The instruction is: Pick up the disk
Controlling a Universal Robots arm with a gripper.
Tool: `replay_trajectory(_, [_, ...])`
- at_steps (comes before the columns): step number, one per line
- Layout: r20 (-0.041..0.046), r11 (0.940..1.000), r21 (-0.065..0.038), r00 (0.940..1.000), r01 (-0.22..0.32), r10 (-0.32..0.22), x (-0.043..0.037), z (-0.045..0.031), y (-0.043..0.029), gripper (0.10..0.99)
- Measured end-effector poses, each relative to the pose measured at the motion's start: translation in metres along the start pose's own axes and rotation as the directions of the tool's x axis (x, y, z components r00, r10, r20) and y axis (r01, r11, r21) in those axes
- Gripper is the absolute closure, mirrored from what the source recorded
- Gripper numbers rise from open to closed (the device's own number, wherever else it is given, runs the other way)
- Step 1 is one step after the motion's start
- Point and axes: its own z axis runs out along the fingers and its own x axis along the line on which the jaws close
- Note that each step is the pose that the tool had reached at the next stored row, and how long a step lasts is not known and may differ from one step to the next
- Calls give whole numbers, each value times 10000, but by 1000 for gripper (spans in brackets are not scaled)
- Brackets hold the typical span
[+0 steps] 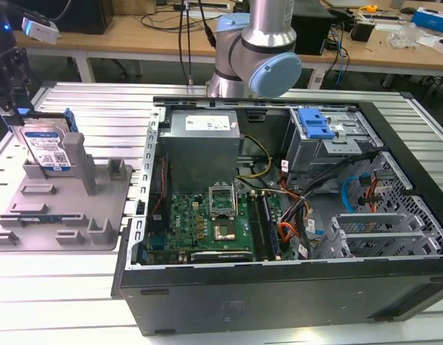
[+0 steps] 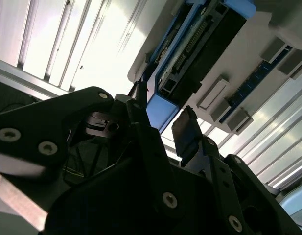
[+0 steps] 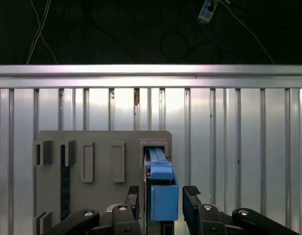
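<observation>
Ribbed table (image 3: 239, 147): claw (image 3: 162, 191) gapes astride upright disk (image 1: 43, 144) — exterior view shows its label (image 1: 54, 157).

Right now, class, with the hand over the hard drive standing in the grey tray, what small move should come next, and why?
Probably close the black two-fingered hand. In the first wrist view its open fingers straddle the blue-railed silver hard drive, which stands on edge in the grey plastic fixture tray, with a gap showing beside one finger.
</observation>
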Motion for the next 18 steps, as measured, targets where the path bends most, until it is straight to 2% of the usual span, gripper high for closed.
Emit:
replay_trajectory(11, [-1,10000,-2,10000,0,0,12,51,-4,604])
replay_trajectory(18, [-1,10000,-1,10000,0,0,13,115,-7,604])
